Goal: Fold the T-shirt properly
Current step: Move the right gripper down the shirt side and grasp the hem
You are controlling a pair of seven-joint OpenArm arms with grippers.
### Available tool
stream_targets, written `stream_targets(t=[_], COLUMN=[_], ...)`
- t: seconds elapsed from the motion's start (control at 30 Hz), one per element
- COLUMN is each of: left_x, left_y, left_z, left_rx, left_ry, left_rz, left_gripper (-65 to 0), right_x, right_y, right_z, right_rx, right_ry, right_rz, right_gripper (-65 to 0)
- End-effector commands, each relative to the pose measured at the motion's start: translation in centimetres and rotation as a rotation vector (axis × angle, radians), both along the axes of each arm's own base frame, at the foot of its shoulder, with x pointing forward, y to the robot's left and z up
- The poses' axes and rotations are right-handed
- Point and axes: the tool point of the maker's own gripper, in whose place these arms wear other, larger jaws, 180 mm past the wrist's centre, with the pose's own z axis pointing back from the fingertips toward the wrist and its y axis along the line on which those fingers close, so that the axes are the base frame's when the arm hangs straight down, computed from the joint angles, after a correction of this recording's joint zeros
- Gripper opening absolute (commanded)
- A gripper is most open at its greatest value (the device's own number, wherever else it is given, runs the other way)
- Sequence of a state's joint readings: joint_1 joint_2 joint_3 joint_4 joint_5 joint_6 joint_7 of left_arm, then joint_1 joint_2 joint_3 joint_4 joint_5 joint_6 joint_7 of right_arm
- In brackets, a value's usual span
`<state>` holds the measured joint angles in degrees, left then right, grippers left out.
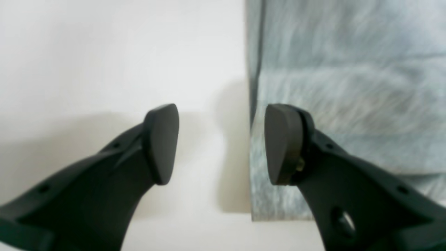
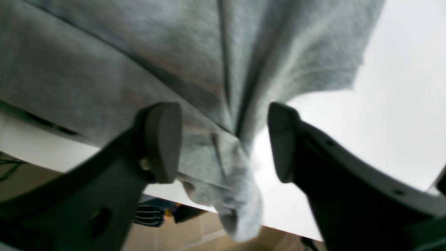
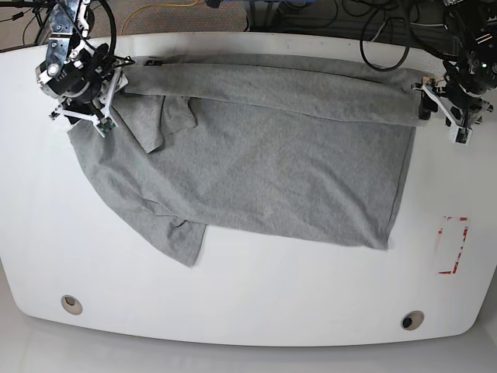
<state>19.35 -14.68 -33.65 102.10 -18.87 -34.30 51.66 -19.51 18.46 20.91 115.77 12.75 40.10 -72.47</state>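
I have the T-shirt [image 3: 256,167] spread across the white table [image 3: 256,303], its 12 o'clock edge already turned over in a long band, presumably the first lengthwise fold. My left gripper [image 1: 222,143] sits at the shirt's 3 o'clock end with jaws apart, empty, straddling the cloth's straight edge. My right gripper [image 2: 224,141] is at about 10 o'clock; its jaws stand apart with a bunched fold between them, clamped by neither pad. That sleeve corner looks rumpled and wants flattening, I judge
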Motion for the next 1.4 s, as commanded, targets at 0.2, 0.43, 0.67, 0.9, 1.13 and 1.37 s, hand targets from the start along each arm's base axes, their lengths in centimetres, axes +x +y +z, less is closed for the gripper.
stream_targets(t=[0.2,0.43,0.67,0.9,1.13,1.37], left_x=[1.6,2.5,2.8,2.9,2.9,3.0], left_y=[-0.1,0.2,0.3,0.1,0.1,0.1], left_z=[2.9,3.6,3.9,4.3,4.3,4.3], left_rx=[0.05,0.063,0.068,0.076,0.076,0.075], left_ry=[-0.066,-0.065,-0.072,-0.085,-0.085,-0.086], left_rz=[-0.029,-0.022,-0.023,-0.029,-0.029,-0.029], left_gripper=[-28.5,-28.5,-28.5,-28.5,-28.5,-28.5], right_x=[4.1,6.9,8.4,9.0,8.6,8.5], right_y=[2.9,6.4,7.8,6.9,6.2,6.5], right_z=[1.6,2.4,1.1,0.0,-1.5,-2.9], right_rx=[0.093,0.209,0.279,0.285,0.294,0.33], right_ry=[-0.134,-0.206,-0.187,-0.171,-0.133,-0.117], right_rz=[-0.036,-0.067,-0.087,-0.093,-0.11,-0.12], right_gripper=[-22.8,-22.7,-23.1,-23.3,-25.5,-47.6])
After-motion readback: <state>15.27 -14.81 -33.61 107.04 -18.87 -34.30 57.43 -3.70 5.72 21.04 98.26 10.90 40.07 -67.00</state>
